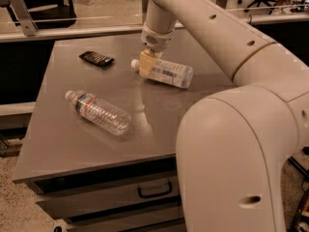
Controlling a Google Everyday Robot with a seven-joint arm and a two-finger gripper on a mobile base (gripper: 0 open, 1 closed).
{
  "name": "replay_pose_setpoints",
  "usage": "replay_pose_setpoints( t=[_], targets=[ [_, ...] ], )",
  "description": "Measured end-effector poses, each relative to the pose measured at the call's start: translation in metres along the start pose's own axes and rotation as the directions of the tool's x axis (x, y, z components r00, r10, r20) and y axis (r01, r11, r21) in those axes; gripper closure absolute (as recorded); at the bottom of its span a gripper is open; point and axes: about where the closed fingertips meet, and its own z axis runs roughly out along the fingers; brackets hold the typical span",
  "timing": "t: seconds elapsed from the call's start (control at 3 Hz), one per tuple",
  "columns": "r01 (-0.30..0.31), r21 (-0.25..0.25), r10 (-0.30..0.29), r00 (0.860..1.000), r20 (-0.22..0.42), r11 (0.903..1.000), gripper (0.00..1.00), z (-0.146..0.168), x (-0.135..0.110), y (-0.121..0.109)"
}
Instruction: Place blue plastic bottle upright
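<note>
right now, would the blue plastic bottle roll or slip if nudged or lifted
The blue plastic bottle lies on its side on the table, round and smooth-sided, so a nudge would probably roll it. Its clear wall likely dents if squeezed. The pincer sits at its neck end, near the cap; lifted there, it may swing.

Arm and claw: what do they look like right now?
The arm is smooth cream-white, with thick rounded segments, small dark dots along its shell and a greyish wrist collar. No loose cables show. The claw, by the blue bottle's cap end, is pale yellow-tan.
</note>
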Motion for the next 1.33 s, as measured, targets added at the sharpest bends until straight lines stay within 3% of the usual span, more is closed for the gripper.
replay_pose_setpoints(
  t=[0.33,0.67,1.0,1.33],
  targets=[
    [0.067,-0.014,-0.067,0.998,0.012,0.9976,0.94,-0.010,0.004,0.004],
    [0.140,-0.032,-0.131,0.973,0.191,0.9896,1.00,-0.038,0.006,0.002],
    [0.198,-0.057,-0.152,0.879,0.452,0.9785,1.00,-0.076,0.022,0.005],
    [0.203,-0.090,-0.095,0.749,0.656,0.9751,1.00,-0.114,0.055,0.003]
  ],
)
